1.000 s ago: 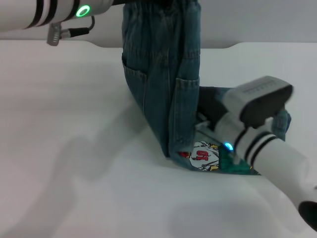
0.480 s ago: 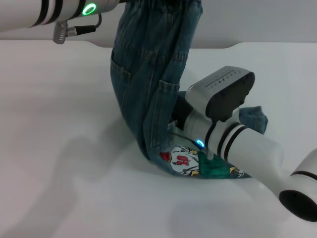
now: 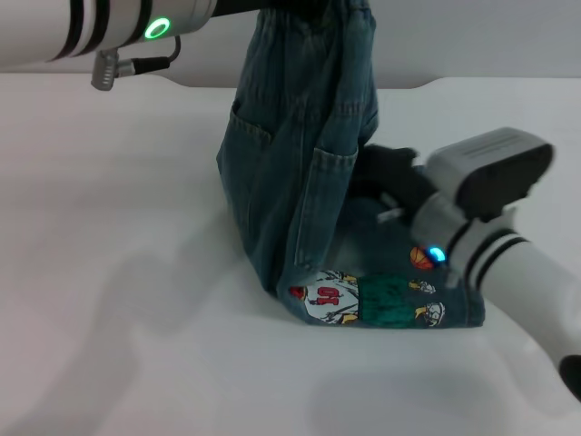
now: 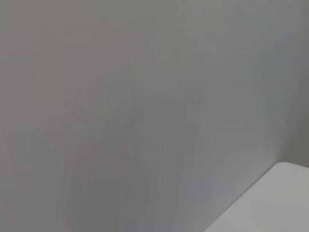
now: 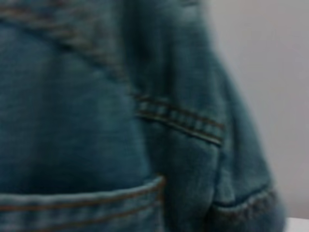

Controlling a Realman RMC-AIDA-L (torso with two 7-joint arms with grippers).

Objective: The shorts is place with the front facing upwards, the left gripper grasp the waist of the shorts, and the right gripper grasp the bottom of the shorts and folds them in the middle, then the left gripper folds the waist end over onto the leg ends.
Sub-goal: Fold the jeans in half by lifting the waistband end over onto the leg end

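1. You are looking at the shorts (image 3: pixel 300 173), blue-green washed denim, hanging as a tall column from the far top edge of the head view down to the white tabletop (image 3: pixel 118 300).
2. The waist (image 3: pixel 313 11), gathered and darker, sits at the very top; stitched pockets show just below it on the hanging cloth.
3. The leg ends (image 3: pixel 390 309) lie flat on the tabletop near you, spreading to the right, with the cartoon player print in red, white and green facing up along the hem.
4. The long axis of the shorts runs nearly upright from waist to the bend, then turns and lies along the tabletop toward the right.
5. The left arm, white with black bands and a green light ring, reaches in from the upper left to the waist. Its tool is cut off by the frame edge, so you cannot tell how it is set.
6. The right tool (image 3: pixel 386 177), black and blocky, sits just right of the hanging denim, above the flat legs; cloth hides its tips, so you cannot tell whether it grips.
7. The right wrist view gives you what the head view does not: denim (image 5: pixel 96 125) up close, with orange double stitching and a pocket edge.
8. The left wrist view shows only a plain grey wall and a pale tabletop corner (image 4: pixel 285 203).
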